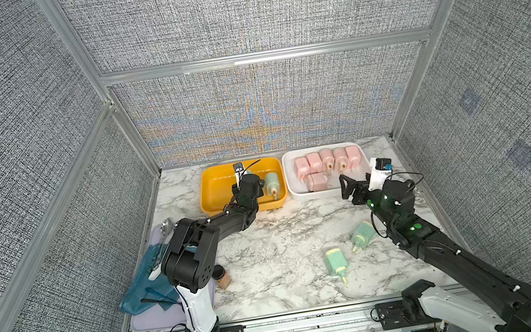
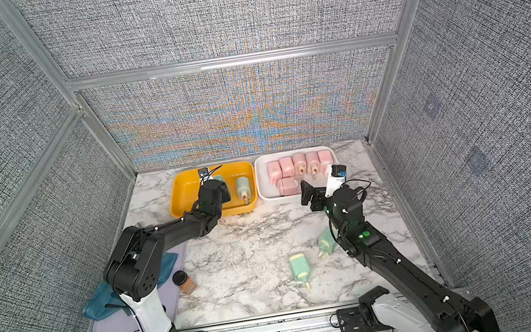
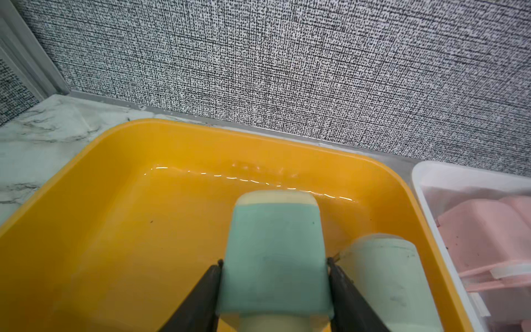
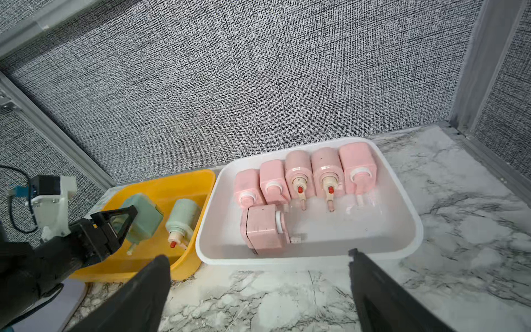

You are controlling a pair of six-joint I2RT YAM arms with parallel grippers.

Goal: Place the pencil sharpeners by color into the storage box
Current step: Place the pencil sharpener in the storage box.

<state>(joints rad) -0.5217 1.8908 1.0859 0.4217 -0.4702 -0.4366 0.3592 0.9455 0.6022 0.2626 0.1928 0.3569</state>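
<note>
I had the left gripper [image 3: 275,261] clamped partway shut on a mint green sharpener [image 3: 273,227] inside the yellow tray [image 3: 115,178], with a second green sharpener [image 3: 382,273] lying just beside its right finger. The right gripper [image 4: 258,255] stood spread wide and empty at the near rim of the white tray [image 4: 402,201], with six pink sharpeners [image 4: 327,172] ahead of it. Behind it, a loose green sharpener [image 1: 336,260] and another loose one [image 1: 363,235] lay on the marble table [image 1: 268,245].

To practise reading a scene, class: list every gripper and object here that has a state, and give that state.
Left gripper, shut on a green sharpener, over the yellow tray.
Right gripper, open, empty, near the white tray.
Pink sharpeners, six, all in the white tray.
Second green sharpener, lying in the yellow tray.
Two more green sharpeners, lying on the table, unsorted.
Brown jar, upright, lid on.
</note>
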